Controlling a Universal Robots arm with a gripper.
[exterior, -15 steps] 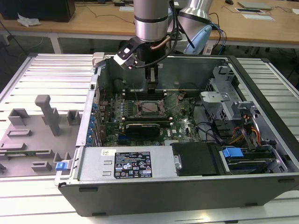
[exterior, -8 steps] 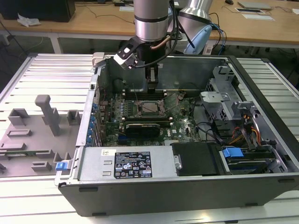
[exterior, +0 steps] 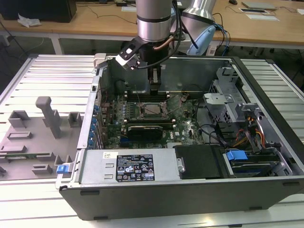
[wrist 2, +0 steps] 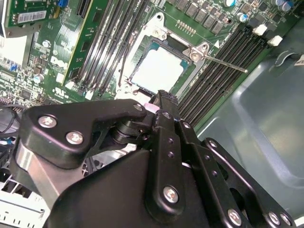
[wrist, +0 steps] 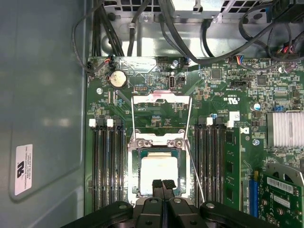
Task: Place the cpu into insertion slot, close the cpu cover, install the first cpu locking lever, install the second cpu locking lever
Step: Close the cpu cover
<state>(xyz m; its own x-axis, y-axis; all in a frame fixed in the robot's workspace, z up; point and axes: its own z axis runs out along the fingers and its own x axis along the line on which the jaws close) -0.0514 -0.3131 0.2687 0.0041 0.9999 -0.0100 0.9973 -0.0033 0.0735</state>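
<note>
The cpu [wrist: 159,172] lies flat in the insertion slot [wrist: 132,171], its pale metal top facing up; it also shows in the second wrist view [wrist 2: 159,69] and the exterior view [exterior: 153,110]. The cpu cover [wrist: 161,97] is swung open away from the socket on its hinge. A thin locking lever [wrist: 195,178] sticks out unlatched beside the socket, seen again as a rod [wrist 2: 225,64]. My gripper [wrist: 163,183] hangs just above the cpu's near edge, shut with nothing between its fingers, and stands over the board in the exterior view [exterior: 154,91].
Long black memory slots [wrist: 102,171] flank the socket on both sides. A black card [exterior: 145,129] lies in front of it, a power supply box [exterior: 128,168] at the case front, a drive cage [exterior: 232,99] and cables on the exterior view's right, a grey fixture tray [exterior: 38,133] outside.
</note>
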